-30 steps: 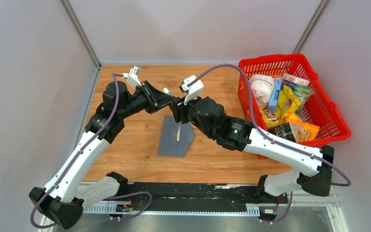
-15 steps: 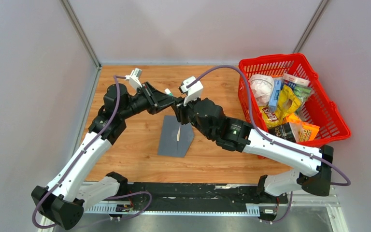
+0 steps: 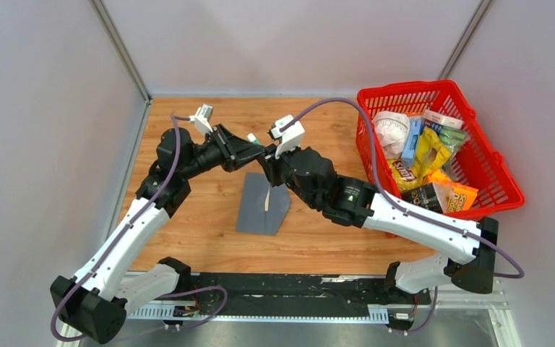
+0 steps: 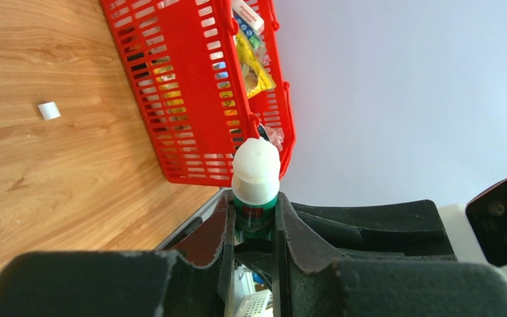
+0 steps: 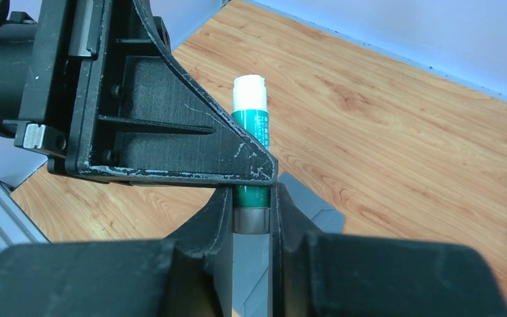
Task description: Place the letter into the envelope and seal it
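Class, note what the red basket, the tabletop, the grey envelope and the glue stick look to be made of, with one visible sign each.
Red basket: probably moulded plastic, slightly glossy, with a uniform slotted lattice.
Tabletop: wood or wood-look laminate, showing grain and plank seams.
Grey envelope: likely matte paper, thin and flat.
Glue stick: apparently smooth plastic, a green printed tube with a white end.

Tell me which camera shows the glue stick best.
Right wrist: the glue stick shows nearly full length, white end, green label, grey base. Left wrist shows it end-on, mostly the white end. Top external shows only a tiny speck.
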Controlling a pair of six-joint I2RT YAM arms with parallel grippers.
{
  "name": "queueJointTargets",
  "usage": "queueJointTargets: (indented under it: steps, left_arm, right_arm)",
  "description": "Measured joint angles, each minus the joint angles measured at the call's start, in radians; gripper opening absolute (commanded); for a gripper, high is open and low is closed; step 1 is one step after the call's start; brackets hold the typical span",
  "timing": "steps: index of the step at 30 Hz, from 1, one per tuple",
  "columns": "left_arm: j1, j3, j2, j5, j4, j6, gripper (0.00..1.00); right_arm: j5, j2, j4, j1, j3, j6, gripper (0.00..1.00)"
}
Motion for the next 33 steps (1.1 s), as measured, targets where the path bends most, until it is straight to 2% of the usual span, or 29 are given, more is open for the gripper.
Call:
queueJointTargets:
  steps: [2,8,12,19,25,29,33]
  left_arm:
    - [0.001,-0.002,0.000,0.005,0.005,0.001,0.03]
    - [0.000,-0.001,0.003,0.035,0.006,0.026,0.39]
    - [-0.002,-0.001,0.004,0.044,-0.014,0.075,0.49]
    - [-0.002,0.001,0.005,0.046,-0.087,0.190,0.51]
    - [-0.002,0.037,-0.005,0.009,-0.216,0.361,0.49]
    - [-0.012,0.076,-0.054,-0.050,-0.320,0.584,0.49]
    - [-0.106,0.078,-0.154,-0.159,-0.375,0.832,0.51]
  right_arm:
    - [-0.002,0.000,-0.011,0.000,0.005,0.005,0.00]
    - [-0.018,0.002,-0.120,0.000,0.060,0.032,0.00]
    - [-0.021,0.002,-0.204,-0.006,0.095,0.056,0.00]
    - [-0.032,0.002,-0.332,-0.045,0.133,0.098,0.00]
    - [-0.134,0.002,-0.435,-0.135,0.160,0.136,0.00]
    - [-0.233,0.002,-0.518,-0.202,0.183,0.157,0.00]
    - [-0.320,0.022,-0.616,-0.242,0.249,0.170,0.00]
